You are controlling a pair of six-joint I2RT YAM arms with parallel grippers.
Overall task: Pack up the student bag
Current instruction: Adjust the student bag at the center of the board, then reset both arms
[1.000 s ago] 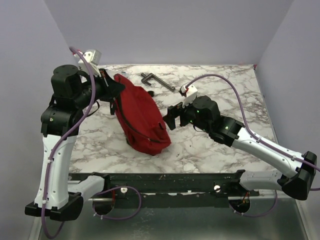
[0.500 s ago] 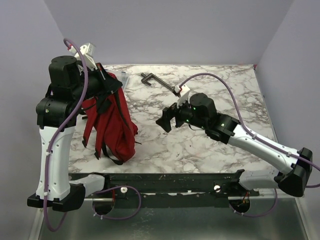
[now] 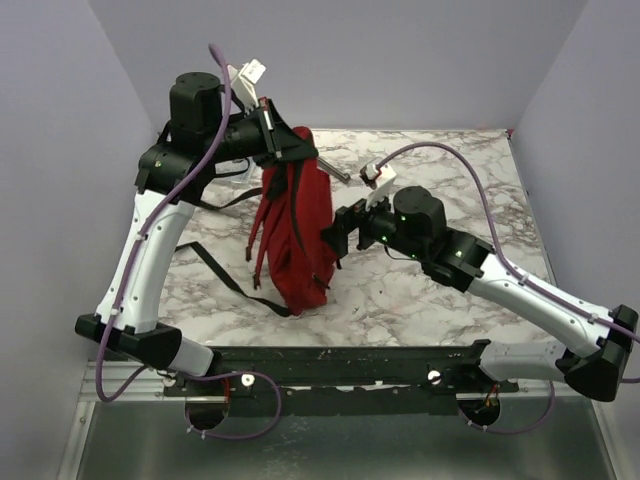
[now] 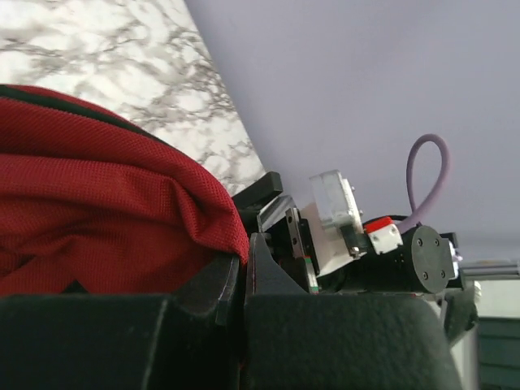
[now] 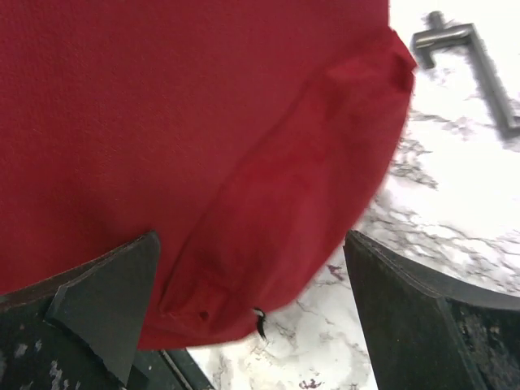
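Red fabric student bag [image 3: 298, 235] hangs upright, black straps [image 3: 214, 267] trailing loose.

Noted white shell links and black joint housings on left arm [image 3: 150, 250] and right arm [image 3: 540, 300]. Found a purple cable [image 4: 428, 140] routed along each. Recorded green lights [image 3: 399, 217] on the right wrist housing, with a white-and-red connector [image 3: 378, 178] beside them. Logged black wedge-shaped fingers [image 5: 106, 309] on right gripper [image 5: 250, 244], and a black round cap [image 4: 431, 258] with small screws at left wrist
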